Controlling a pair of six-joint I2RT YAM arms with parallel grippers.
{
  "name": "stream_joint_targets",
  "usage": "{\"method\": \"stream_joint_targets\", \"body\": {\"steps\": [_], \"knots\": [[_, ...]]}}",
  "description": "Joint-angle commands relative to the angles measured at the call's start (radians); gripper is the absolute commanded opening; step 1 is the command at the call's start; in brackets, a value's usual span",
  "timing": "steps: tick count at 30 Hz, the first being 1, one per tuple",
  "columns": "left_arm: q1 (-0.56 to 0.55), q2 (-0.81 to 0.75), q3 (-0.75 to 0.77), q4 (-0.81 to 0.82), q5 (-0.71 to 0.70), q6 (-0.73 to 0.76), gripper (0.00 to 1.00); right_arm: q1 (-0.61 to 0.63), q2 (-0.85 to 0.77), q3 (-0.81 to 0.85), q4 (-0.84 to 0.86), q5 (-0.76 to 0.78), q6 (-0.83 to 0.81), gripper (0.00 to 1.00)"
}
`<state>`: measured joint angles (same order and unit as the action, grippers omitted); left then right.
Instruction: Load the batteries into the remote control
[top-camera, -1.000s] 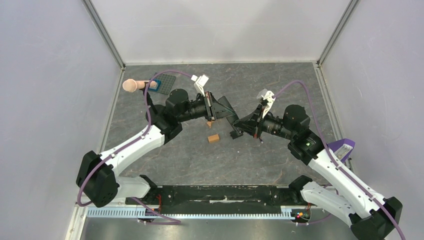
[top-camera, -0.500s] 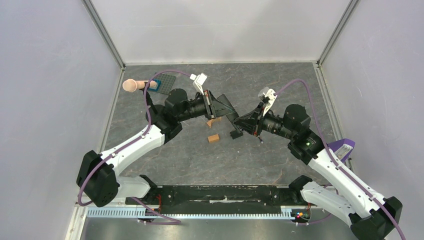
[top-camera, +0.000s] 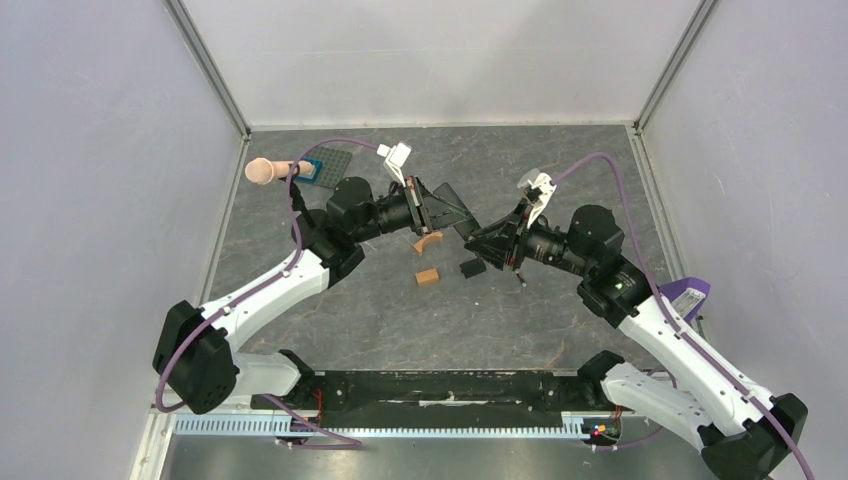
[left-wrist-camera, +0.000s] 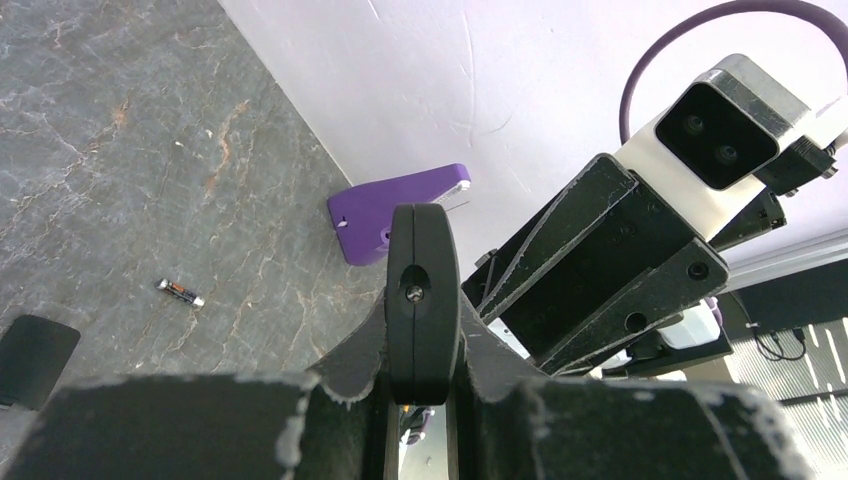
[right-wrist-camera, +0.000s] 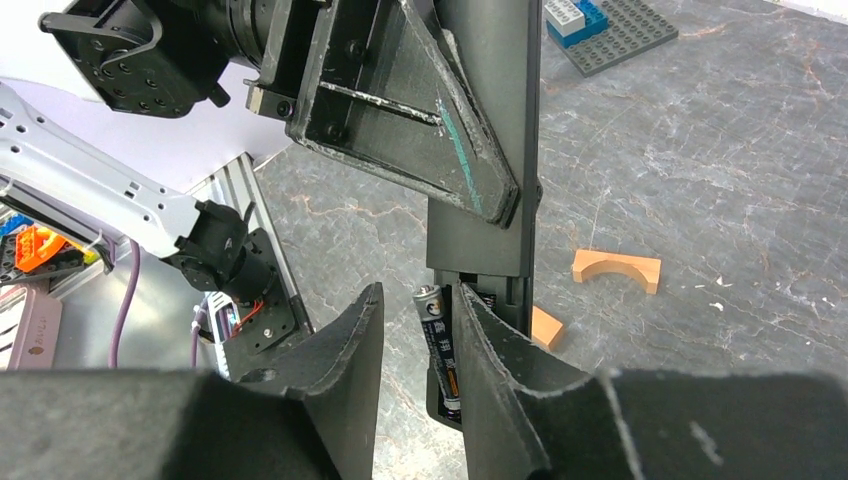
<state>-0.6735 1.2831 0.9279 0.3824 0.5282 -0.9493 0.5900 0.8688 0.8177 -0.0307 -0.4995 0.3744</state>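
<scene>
1. Right wrist view: the left gripper is squeezing the long, slim black plastic remote control, holding it up in the air.
2. The right gripper is reaching around a small black battery at the remote control's open slot; I cannot tell if it is pinching.
3. If the battery is going in crooked, it could be slipping out and falling.

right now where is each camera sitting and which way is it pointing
Top external: above and behind the robot, looking down on the table; left arm, right arm, left gripper and right gripper all show.
Left wrist: on the left arm, looking along the left fingers, shut on the remote control, toward the right gripper.
Right wrist: on the right arm, facing the left gripper; right fingers flank a battery at the remote control's open end.
Shared: both wrist views show the remote control and the opposite gripper.
</scene>
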Motion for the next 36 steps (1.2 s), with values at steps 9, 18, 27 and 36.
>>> {"method": "stream_joint_targets", "body": {"steps": [9, 18, 27, 36], "knots": [[-0.006, -0.003, 0.003, 0.068, 0.019, -0.026, 0.02, 0.002, 0.007, 0.098, 0.0, 0.073, 0.024, 0.4], [-0.007, -0.011, 0.002, 0.062, 0.011, -0.016, 0.02, 0.002, -0.03, 0.139, -0.034, 0.158, 0.138, 0.57], [-0.006, -0.035, -0.019, 0.107, -0.059, -0.019, 0.02, 0.003, -0.113, 0.03, -0.089, 0.396, 0.545, 0.98], [-0.006, -0.063, -0.048, 0.167, -0.129, -0.053, 0.02, 0.002, -0.106, -0.101, 0.094, 0.326, 0.734, 0.98]]}}
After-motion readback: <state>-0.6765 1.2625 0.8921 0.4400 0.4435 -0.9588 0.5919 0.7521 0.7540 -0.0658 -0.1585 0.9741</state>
